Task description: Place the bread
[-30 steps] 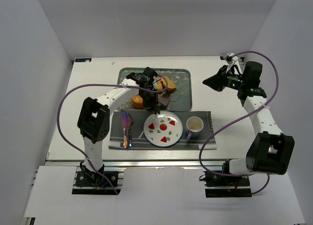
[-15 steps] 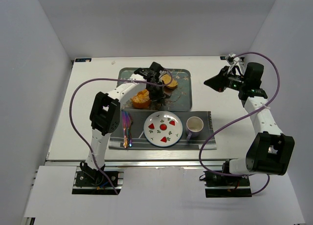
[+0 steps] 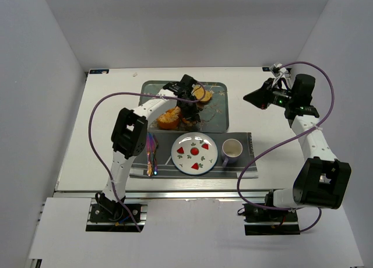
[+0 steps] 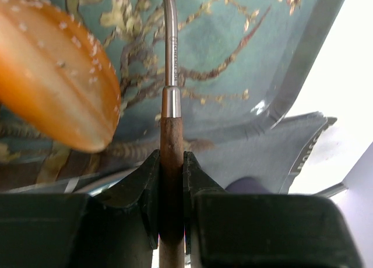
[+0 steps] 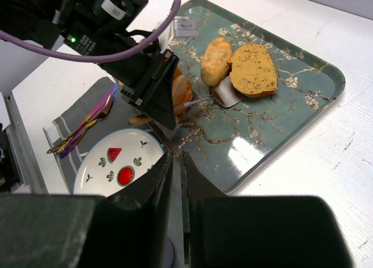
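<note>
l gripper hangs over the tray, jaws clamped tight on the wooden handle of a spatula. its metal shaft runs out across the tray's blossom pattern. the bread lies on the tray in the far half, right of centre, w/ its tan crumb face up and the browner crust round the edge. it touches a smaller orange oval piece lying alongside it. the spatula blade sits flat on the tray w/ its front edge at the spot where those two meet; can't tell if it's under either one. a big orange bun, seeded on top, is on the tray's near-left part, just beside the spatula handle. r gripper is held up off the tray's right side, well apart from the bread, fingers nearly together w/ only a thin slit btwn them, nothing in it. just off the tray's near edge lies a grey placemat carrying cutlery, a watermelon-print plate and a mug.
</note>
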